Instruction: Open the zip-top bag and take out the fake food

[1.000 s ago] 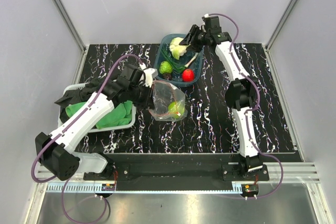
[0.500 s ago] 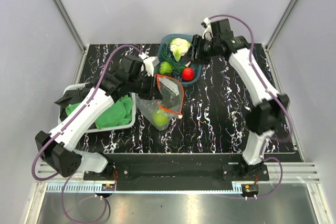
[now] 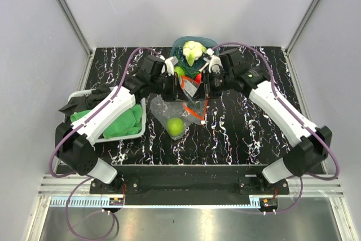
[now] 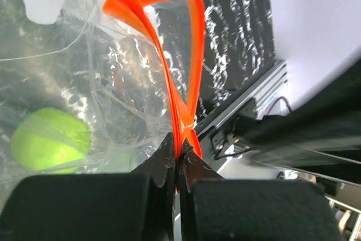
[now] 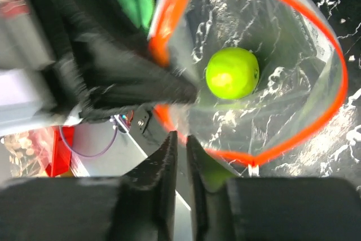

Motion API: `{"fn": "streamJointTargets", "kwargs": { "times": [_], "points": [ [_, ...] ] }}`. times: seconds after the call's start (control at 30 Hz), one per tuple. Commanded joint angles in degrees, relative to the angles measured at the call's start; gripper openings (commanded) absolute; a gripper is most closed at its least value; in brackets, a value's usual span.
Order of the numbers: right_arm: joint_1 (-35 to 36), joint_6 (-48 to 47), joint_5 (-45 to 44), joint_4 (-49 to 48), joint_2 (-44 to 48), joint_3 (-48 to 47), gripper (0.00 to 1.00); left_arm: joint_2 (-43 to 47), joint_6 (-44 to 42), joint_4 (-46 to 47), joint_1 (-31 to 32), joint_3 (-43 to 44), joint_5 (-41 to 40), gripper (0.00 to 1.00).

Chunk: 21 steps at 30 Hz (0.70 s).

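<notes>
Two grippers are flanking the mouth of the zip-top bag point(image 3: 169, 108) at centre frame in the top view, the left gripper point(image 3: 179, 83) and the right gripper point(image 3: 205, 86) sitting just below the teal tub point(image 3: 194, 39), while the green apple point(image 3: 175, 126) is resting in the bag's lower end. In the left wrist view, the jaws are clamping the orange zip strip point(image 4: 169, 66) at bottom centre. In the right wrist view, the fingers point(image 5: 168, 162) are sitting nearly together at the strip's near lip; whether they are pinching it cannot be told. The mouth is hanging open in an uneven shape. Open room is lying lower right; the tub is crowding the upper side.
</notes>
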<state>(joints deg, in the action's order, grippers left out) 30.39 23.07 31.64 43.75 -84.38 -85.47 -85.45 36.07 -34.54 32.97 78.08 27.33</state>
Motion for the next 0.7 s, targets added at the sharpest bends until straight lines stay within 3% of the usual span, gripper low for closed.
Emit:
{"fn": "streamJointTargets", "kwargs": {
  "times": [0.0, 0.3, 0.67],
  "points": [
    [-0.16, -1.98, 1.41, -4.1, -6.75, -1.27, 0.16, -0.07, 3.91, 4.4, 0.78, 4.01, 3.17, 0.0],
    [-0.16, -3.65, 5.27, -9.2, -16.08, 2.66, 0.15, -2.61, 8.05, 8.79, 3.15, 4.79, 4.84, 0.0],
    [-0.16, -4.35, 7.56, -11.75, -13.09, 15.5, 0.26, -9.56, 5.15, 8.01, 3.15, 7.78, 1.15, 0.0]
  ]
}}
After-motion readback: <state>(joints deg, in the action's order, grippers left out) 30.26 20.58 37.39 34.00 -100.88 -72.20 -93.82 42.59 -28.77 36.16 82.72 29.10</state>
